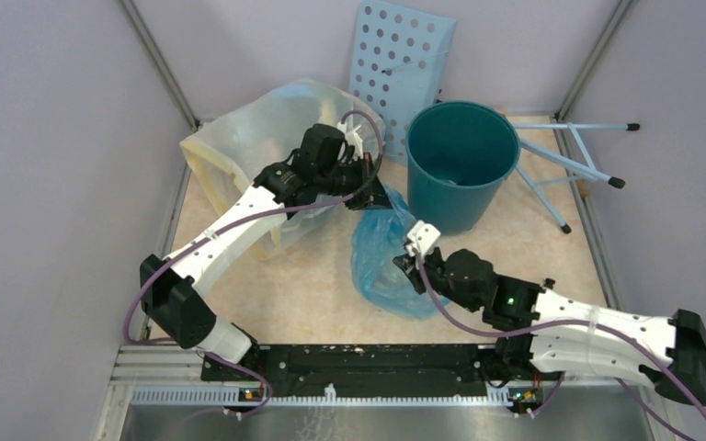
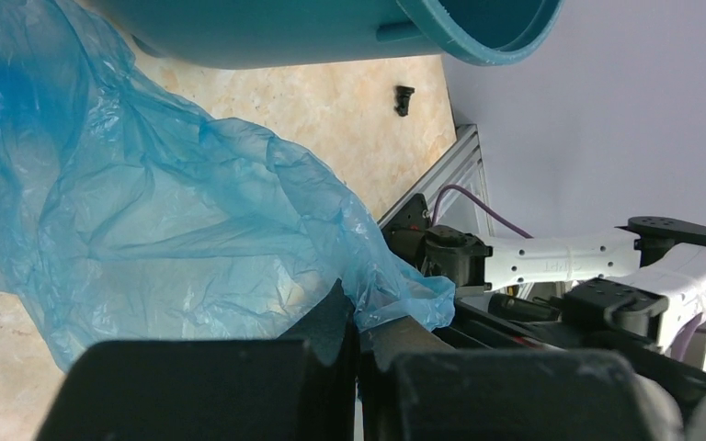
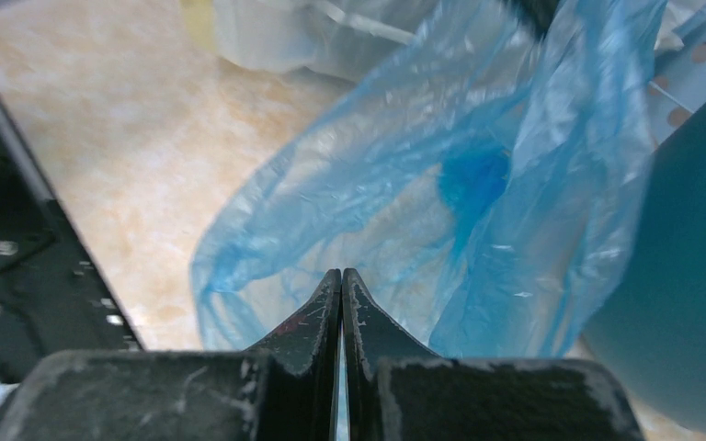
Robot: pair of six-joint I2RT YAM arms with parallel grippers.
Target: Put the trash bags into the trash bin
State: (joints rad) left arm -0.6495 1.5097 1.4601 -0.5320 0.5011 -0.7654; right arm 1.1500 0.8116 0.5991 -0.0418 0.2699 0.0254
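One light-blue trash bag (image 1: 381,262) is pinched by a fold in the clenched jaws of the left gripper (image 2: 360,323), the rest billowing ahead of them toward the tabletop (image 1: 313,294). The right gripper (image 3: 342,280) has its jaws pressed together, tips at the bag's lower part; whether film is caught between them cannot be told. The trash bin (image 1: 460,161) stands upright just beyond both sets of jaws, beside the bag.

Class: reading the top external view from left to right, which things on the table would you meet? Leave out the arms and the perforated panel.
large whitish bag → light-blue trash bag → teal trash bin → pale-blue tube frame
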